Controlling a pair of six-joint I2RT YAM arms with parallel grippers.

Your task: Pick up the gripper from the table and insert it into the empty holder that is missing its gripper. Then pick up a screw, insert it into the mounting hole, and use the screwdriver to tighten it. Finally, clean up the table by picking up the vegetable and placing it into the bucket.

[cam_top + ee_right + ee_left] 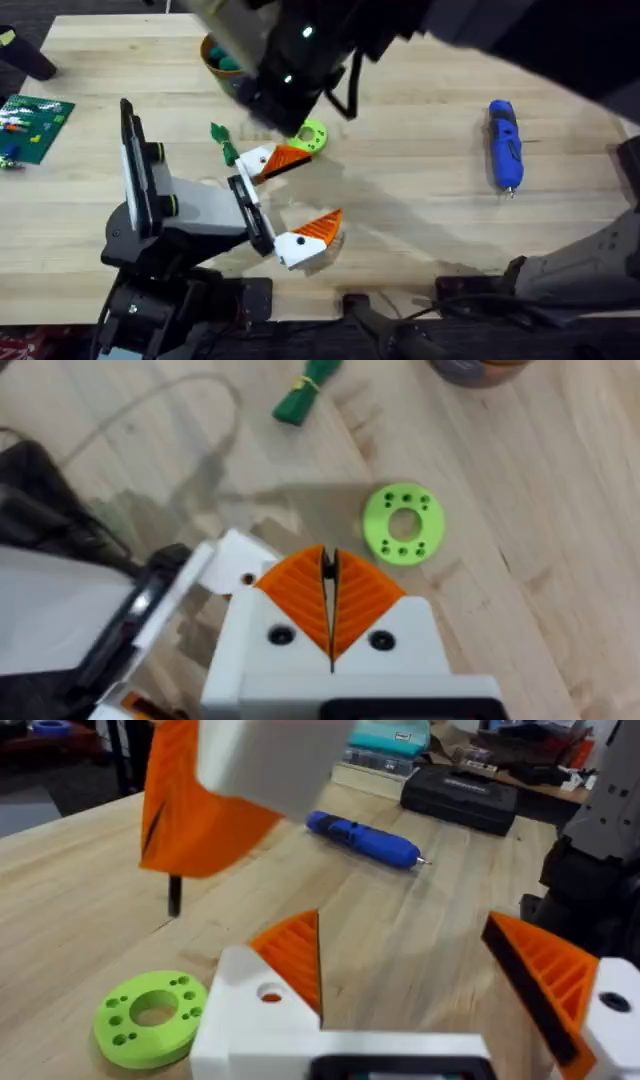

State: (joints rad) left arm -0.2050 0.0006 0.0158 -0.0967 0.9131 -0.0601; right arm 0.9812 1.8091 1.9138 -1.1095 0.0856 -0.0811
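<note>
The right arm reaches from the near right across the middle of the table, rising close under the overhead camera as a large, dark, blurred mass. Its wrist points down just right of the gripper (275, 160), so the right gripper (328, 560) hangs beside that piece's white block. Its 2 orange pads are clenched flat together, with a small dark piece visible between their tips. In the left wrist view it looms blurred and cut off by the edge.

The left arm stands at the near left and ends in the holder (200, 205), whose black rail runs near to far. The gripper sits at the rail's far end and a 2nd matching finger at its near end, tips pointing right. The left gripper (402, 920) is therefore spread wide, grasping nothing.

The hole in the gripper's white block shows an orange spot; I cannot tell whether a screw sits in it.

The vegetable (223, 143) lies just left of the gripper, apart from it. A green disc (312, 135) lies just beyond the gripper's tip. The bucket (220, 58) stands at the far side, half hidden by the right arm. The screwdriver (505, 145) lies well apart at the right, tip toward the near edge.
</note>
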